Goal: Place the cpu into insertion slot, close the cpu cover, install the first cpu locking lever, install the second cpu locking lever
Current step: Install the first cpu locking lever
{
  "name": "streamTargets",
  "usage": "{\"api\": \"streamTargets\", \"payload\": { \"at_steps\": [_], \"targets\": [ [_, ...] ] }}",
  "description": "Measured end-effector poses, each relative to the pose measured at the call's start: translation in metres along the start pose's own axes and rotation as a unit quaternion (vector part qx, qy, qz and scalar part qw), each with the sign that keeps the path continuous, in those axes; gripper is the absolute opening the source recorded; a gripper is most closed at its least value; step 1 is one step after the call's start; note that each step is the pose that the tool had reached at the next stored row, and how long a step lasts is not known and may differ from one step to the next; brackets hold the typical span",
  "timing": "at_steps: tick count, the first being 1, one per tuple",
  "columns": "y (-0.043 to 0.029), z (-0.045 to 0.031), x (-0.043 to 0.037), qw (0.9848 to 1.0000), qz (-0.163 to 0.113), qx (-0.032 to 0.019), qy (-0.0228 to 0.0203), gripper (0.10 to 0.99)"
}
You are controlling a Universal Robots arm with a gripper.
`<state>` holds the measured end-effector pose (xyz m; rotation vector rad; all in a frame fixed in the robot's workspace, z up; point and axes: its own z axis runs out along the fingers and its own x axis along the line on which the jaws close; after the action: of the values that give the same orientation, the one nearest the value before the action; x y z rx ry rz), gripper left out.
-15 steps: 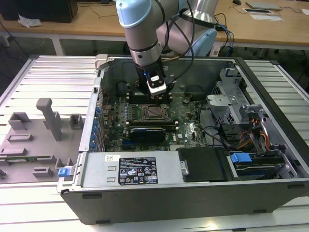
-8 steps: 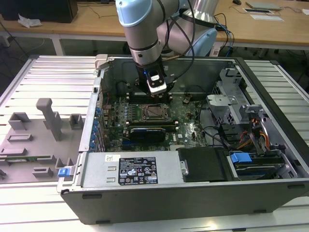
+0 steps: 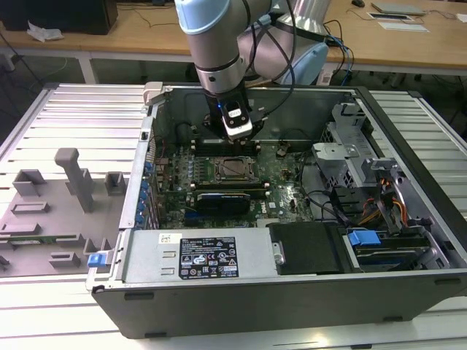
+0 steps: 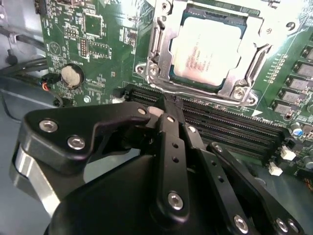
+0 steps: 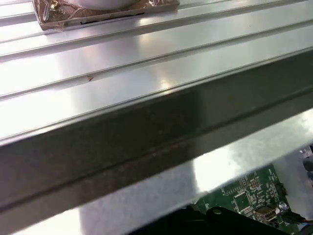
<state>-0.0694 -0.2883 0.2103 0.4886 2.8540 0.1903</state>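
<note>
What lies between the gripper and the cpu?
In the second wrist view, the cpu cover's silvery edge and a thin metal lever along it separate the gripper from the cpu.

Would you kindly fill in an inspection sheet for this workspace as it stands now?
Surface: ribbed aluminium table carrying an open computer case.
Job's things: cpu lies in the window of the cpu cover, which is down flat; a wire lever runs along its edge.
Clutter: grey fixture tray at the exterior view's left.
Grippers: end effector shut, tips beside the cover, by the memory slots.
Cables: black and orange cables inside the case, at the exterior view's right.
Surroundings: wooden desks behind.
</note>
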Motion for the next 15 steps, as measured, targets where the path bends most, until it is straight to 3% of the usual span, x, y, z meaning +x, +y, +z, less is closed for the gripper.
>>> {"api": "streamTargets", "payload": {
  "at_steps": [1, 2, 3, 7, 9, 11, 13, 15],
  "targets": [
    [0.0004, 0.0006, -0.0012, 0.9998, 0.001, 0.0086, 0.0157, 0.106],
    [0.0008, 0.0011, -0.0023, 0.9995, 0.001, 0.0158, 0.0281, 0.106],
    [0.0009, 0.0013, -0.0027, 0.9992, 0.002, 0.0194, 0.034, 0.106],
    [0.001, 0.0013, -0.0028, 0.9991, 0.001, 0.0225, 0.0353, 0.106],
    [0.0009, 0.0012, -0.0029, 0.9989, -0.002, 0.036, 0.0306, 0.106],
    [0.0005, 0.001, -0.0031, 0.9981, -0.007, 0.0573, 0.0233, 0.106],
    [-0.0008, 0.0006, -0.0037, 0.9971, -0.011, 0.0734, 0.0177, 0.106],
    [-0.0024, 0.0004, -0.0042, 0.9969, -0.012, 0.0763, 0.0168, 0.106]
  ]
}}
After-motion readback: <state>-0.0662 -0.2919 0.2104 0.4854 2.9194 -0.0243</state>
